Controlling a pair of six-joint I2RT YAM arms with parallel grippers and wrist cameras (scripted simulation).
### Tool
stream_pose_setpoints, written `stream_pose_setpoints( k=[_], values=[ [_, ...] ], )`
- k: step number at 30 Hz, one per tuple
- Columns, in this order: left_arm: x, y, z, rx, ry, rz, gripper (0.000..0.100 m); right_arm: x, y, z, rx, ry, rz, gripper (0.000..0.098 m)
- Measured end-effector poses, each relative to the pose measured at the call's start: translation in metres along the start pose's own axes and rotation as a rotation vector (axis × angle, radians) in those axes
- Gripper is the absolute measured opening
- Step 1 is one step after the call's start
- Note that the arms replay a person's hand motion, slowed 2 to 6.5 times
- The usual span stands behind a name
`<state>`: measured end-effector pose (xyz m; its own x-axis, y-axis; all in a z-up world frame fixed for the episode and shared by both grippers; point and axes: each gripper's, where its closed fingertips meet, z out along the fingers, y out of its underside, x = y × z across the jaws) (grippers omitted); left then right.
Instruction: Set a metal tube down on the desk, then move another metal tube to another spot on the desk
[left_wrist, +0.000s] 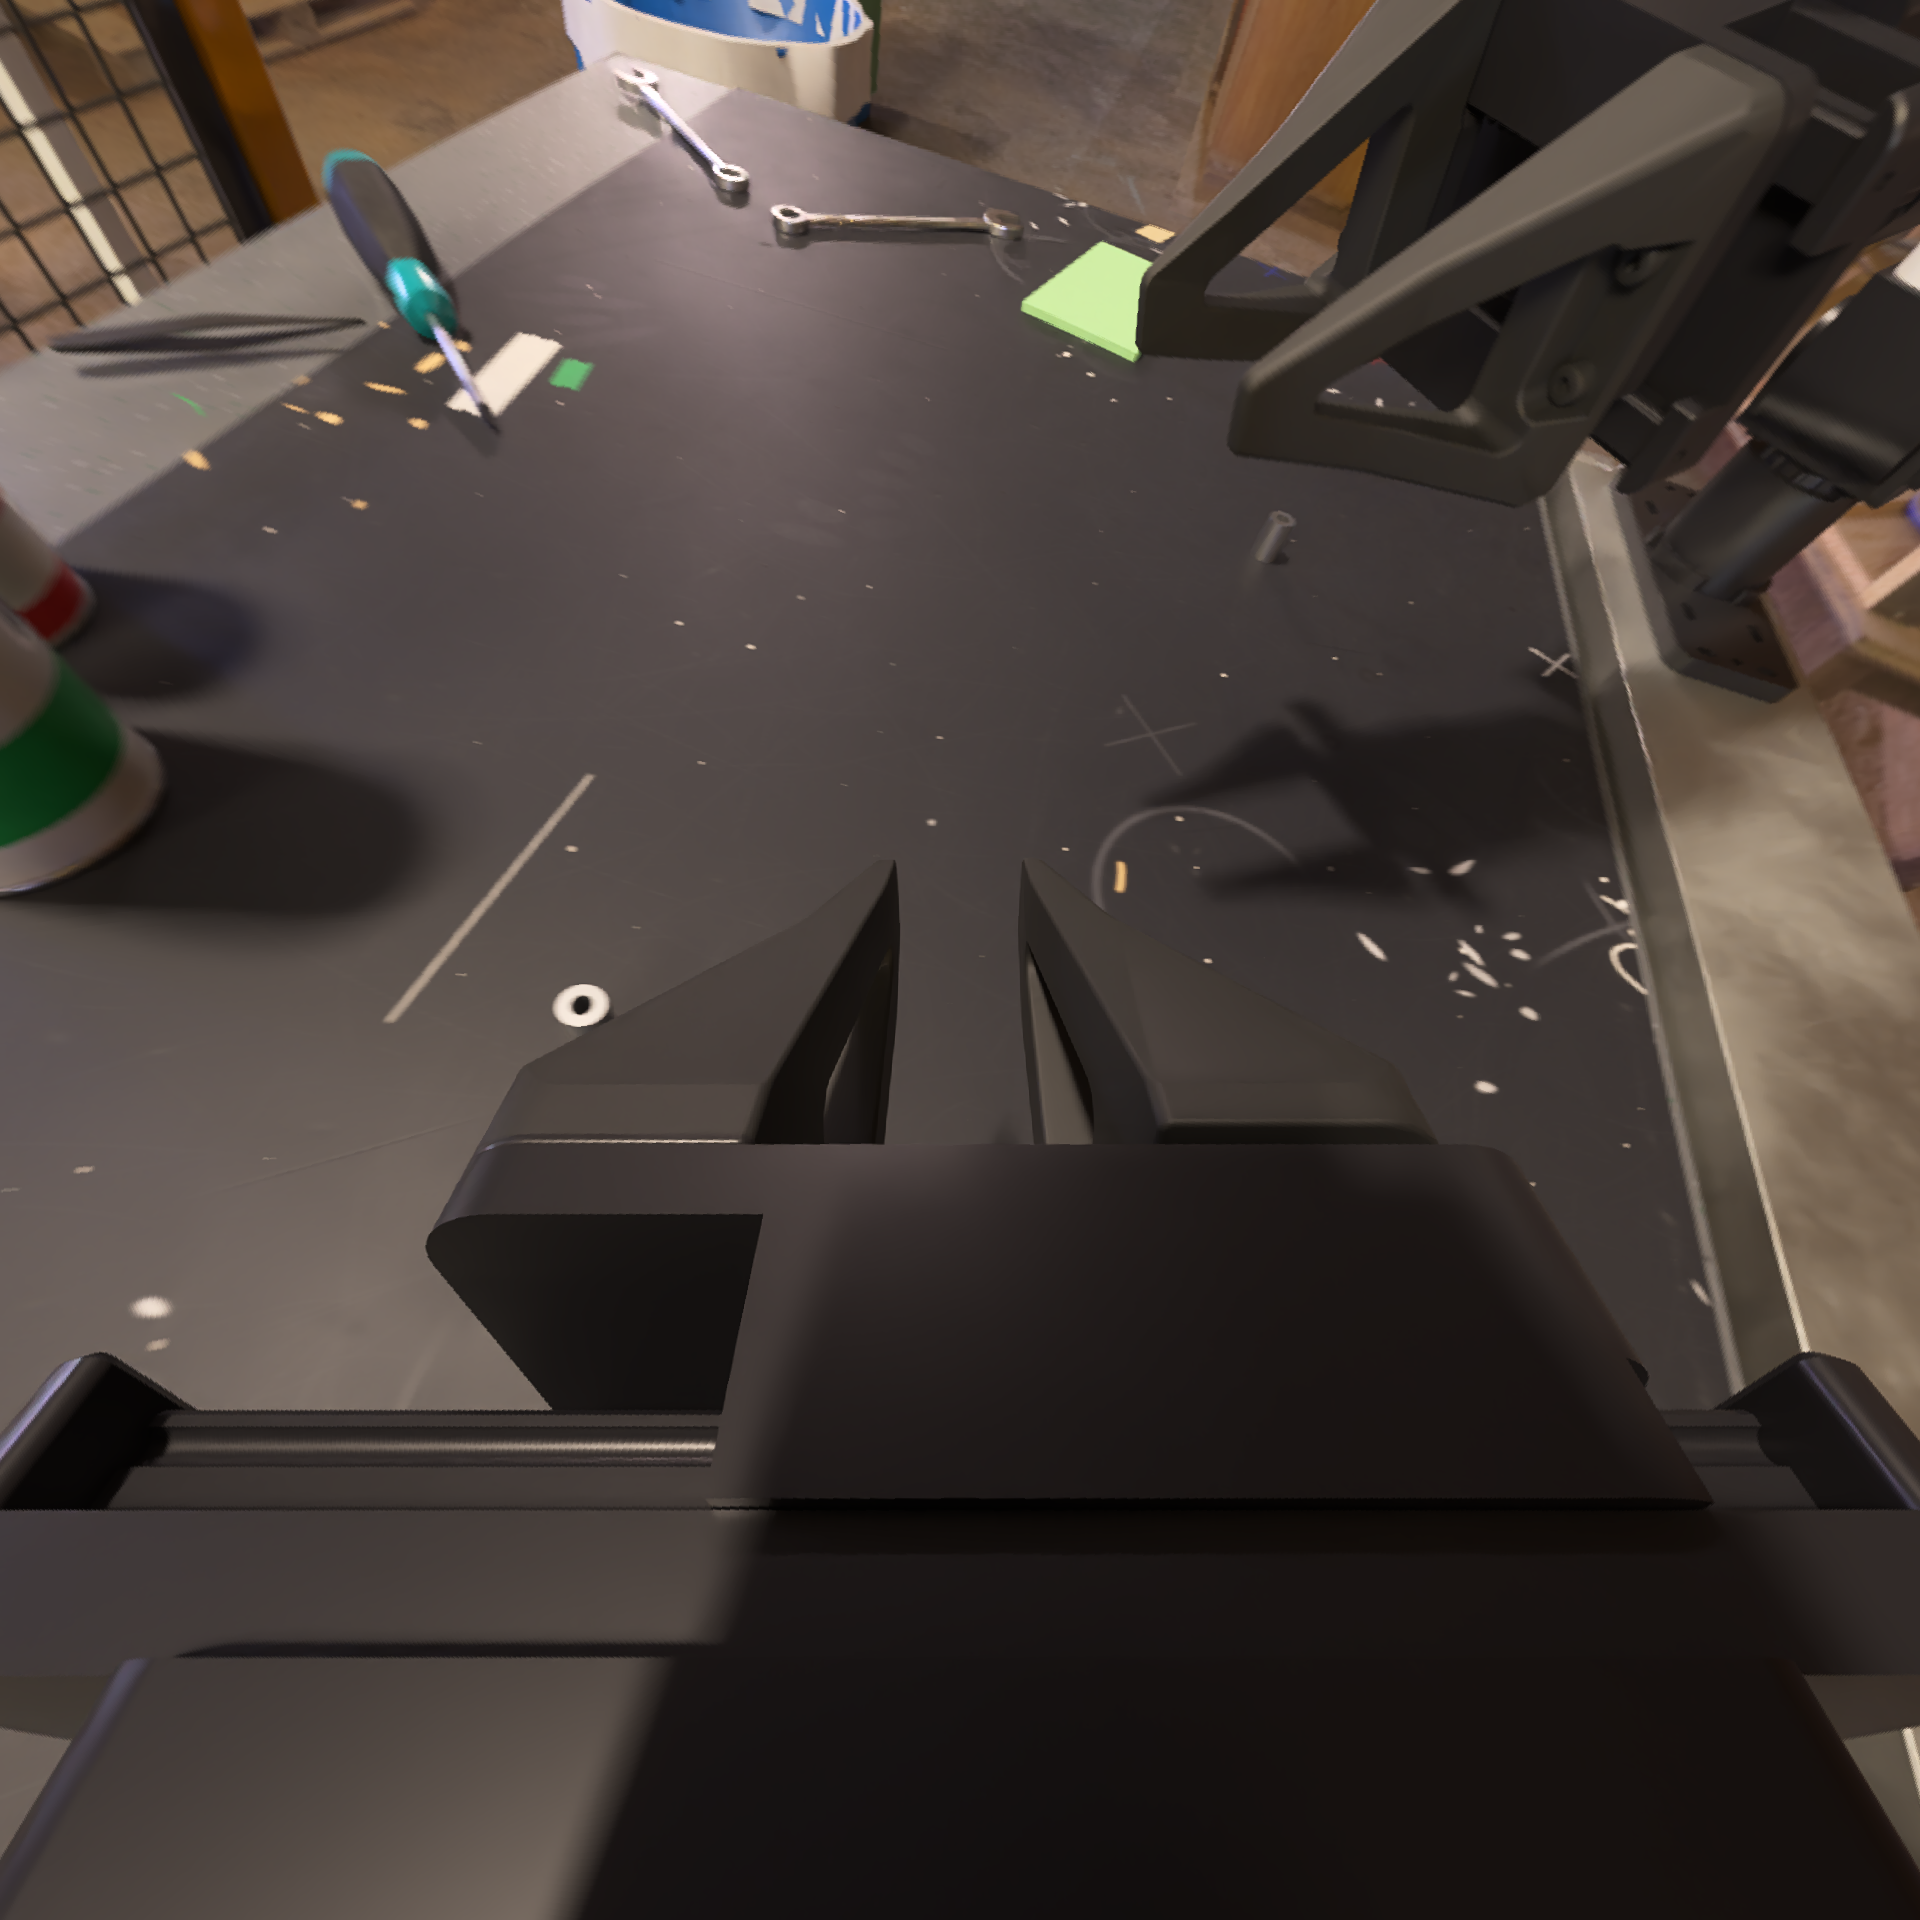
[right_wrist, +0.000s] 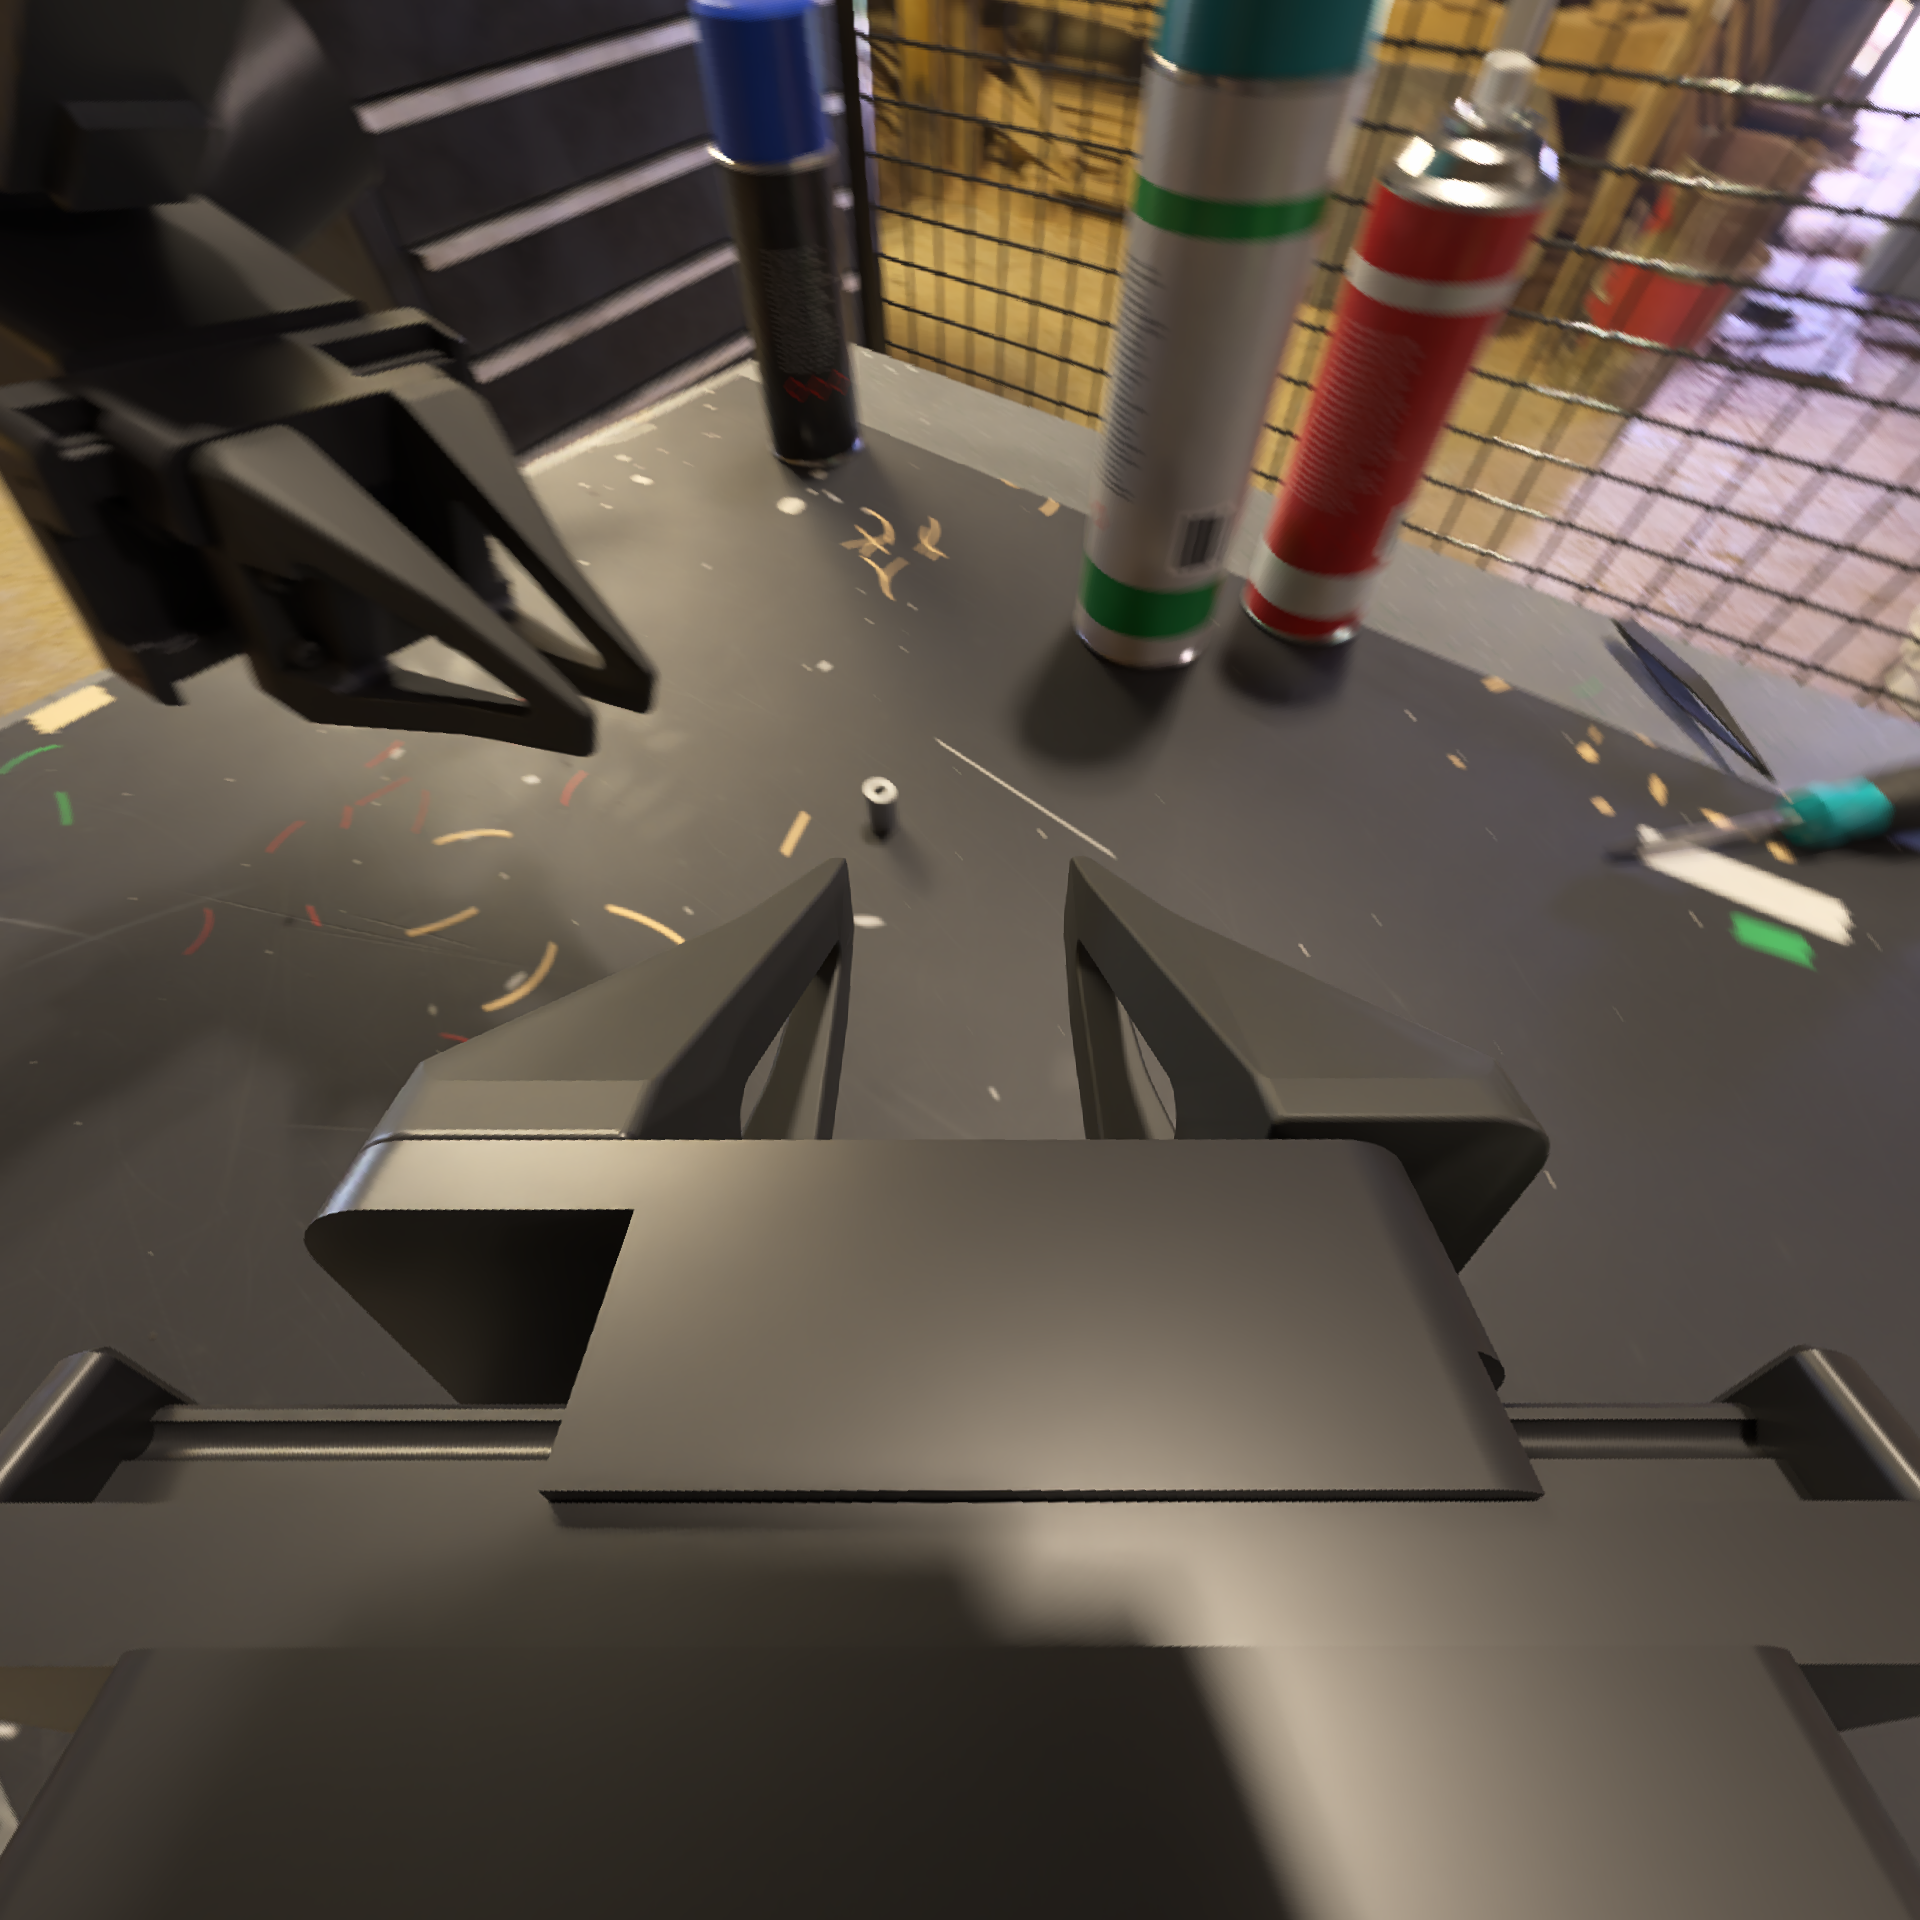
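A small grey metal tube stands upright on the dark desk, below and in front of the right gripper. The right wrist view shows an upright tube just ahead of my right gripper, slightly left of its centre line and apart from the fingers. The right gripper is open and empty; it also shows in the left wrist view. My left gripper is narrowly open with nothing between its fingers, above bare desk. It shows at upper left in the right wrist view.
Spray cans stand at the desk's left side: green-banded, red, blue-capped. A teal-handled screwdriver, two wrenches, a green pad and tweezers lie around, and a second metal tube stands upright. A wire fence backs the cans.
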<state>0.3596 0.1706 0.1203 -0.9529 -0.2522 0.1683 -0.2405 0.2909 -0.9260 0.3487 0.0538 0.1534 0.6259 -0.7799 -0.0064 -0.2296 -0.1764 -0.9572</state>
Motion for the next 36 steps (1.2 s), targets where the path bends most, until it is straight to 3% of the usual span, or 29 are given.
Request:
stream_pose_setpoints(
  k=[9, 18, 22, 29, 36],
  values=[
    [-0.037, -0.005, -0.015, -0.007, -0.071, 0.094, 0.020, -0.043, -0.031, 0.070, 0.047, -0.198, -0.109, 0.0325],
    [-0.066, 0.007, -0.026, -0.009, -0.151, 0.170, 0.019, -0.061, -0.022, 0.122, 0.033, -0.307, -0.129, 0.0235],
    [-0.075, 0.013, -0.030, 0.002, -0.191, 0.157, 0.019, -0.063, -0.010, 0.133, 0.008, -0.339, -0.083, 0.0195],
    [-0.083, 0.026, -0.029, -0.029, -0.176, 0.091, 0.019, -0.066, 0.005, 0.138, -0.004, -0.381, 0.018, 0.0165],
    [-0.085, 0.022, -0.032, -0.008, -0.180, 0.076, 0.019, -0.063, 0.010, 0.139, -0.009, -0.382, 0.041, 0.0167]
  ],
)
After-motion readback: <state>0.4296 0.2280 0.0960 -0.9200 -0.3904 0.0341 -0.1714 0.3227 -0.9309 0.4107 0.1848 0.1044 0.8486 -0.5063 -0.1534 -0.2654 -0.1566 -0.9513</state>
